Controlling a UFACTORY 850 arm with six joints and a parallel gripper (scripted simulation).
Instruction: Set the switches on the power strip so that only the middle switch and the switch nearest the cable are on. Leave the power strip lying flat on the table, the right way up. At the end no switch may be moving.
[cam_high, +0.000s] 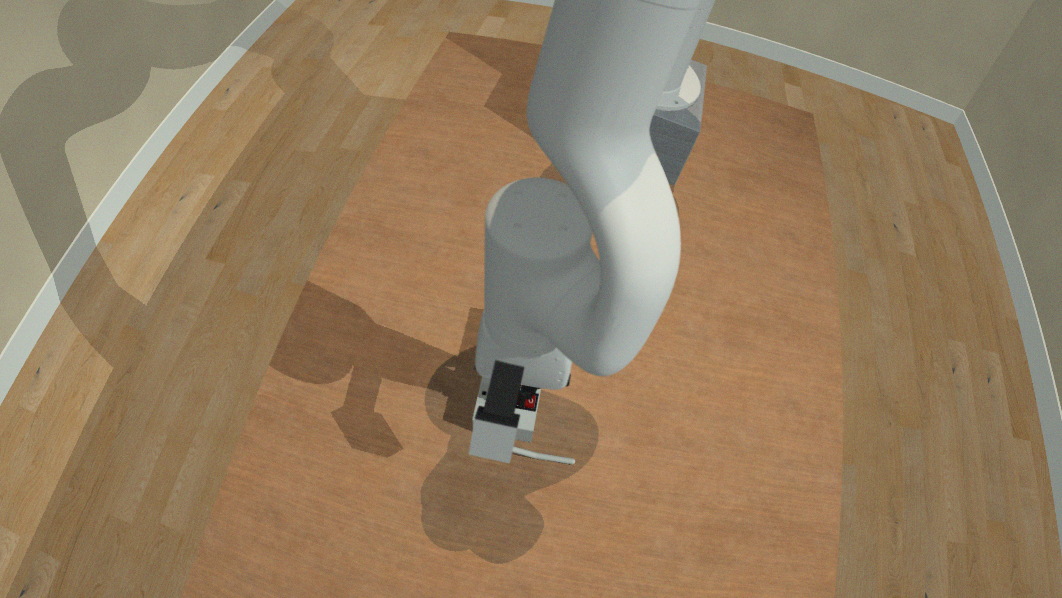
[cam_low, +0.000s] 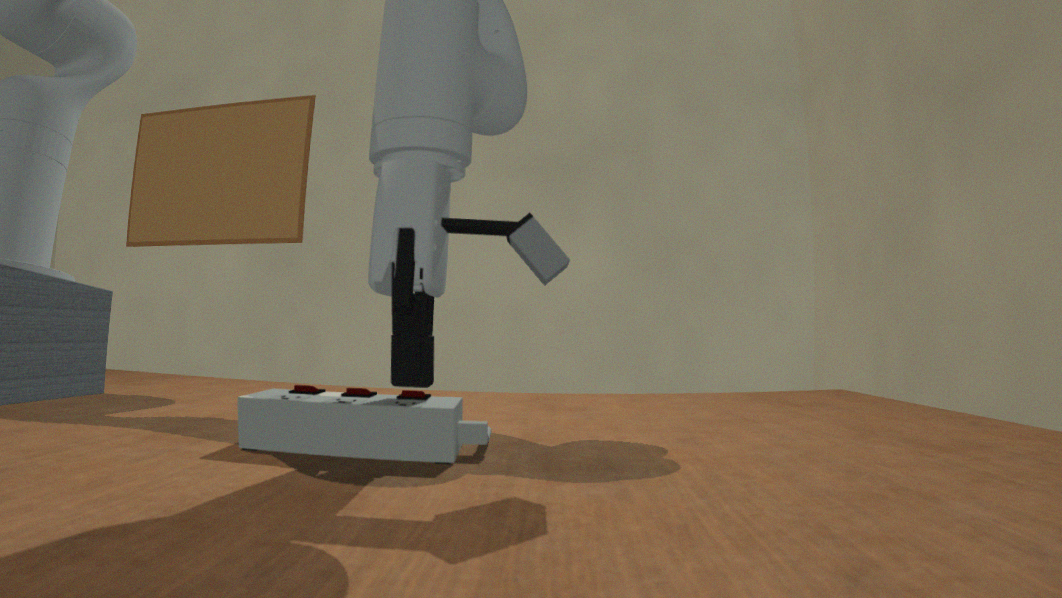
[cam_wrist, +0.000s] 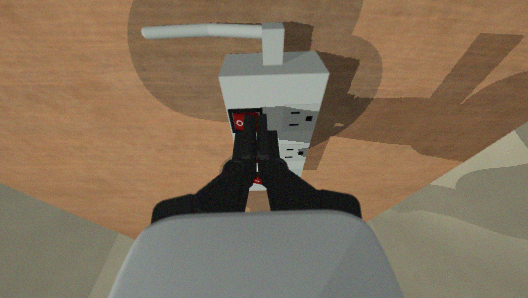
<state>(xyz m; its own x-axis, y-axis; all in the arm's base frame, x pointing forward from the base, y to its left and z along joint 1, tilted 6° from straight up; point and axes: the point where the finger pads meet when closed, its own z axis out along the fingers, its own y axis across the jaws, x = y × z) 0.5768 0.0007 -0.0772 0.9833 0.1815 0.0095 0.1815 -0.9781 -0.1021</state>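
A white power strip (cam_low: 349, 427) lies flat on the wooden table, right way up, with three red rocker switches on top. Its cable (cam_wrist: 200, 31) leaves the end nearest the side camera's right. My gripper (cam_low: 412, 378) is shut and empty, pointing straight down, with its fingertips just above the switch nearest the cable (cam_low: 413, 395). In the wrist view the closed fingers cover part of that red switch (cam_wrist: 241, 120). The middle switch (cam_low: 358, 391) and the far switch (cam_low: 306, 388) lie left of the fingers in the side view. In the top view the arm hides most of the strip (cam_high: 516, 412).
The robot's grey base block (cam_low: 48, 341) stands at the back left of the table. A brown board (cam_low: 219, 170) hangs on the wall behind. The wrist camera housing (cam_low: 538, 252) sticks out to the right of the gripper in the side view.
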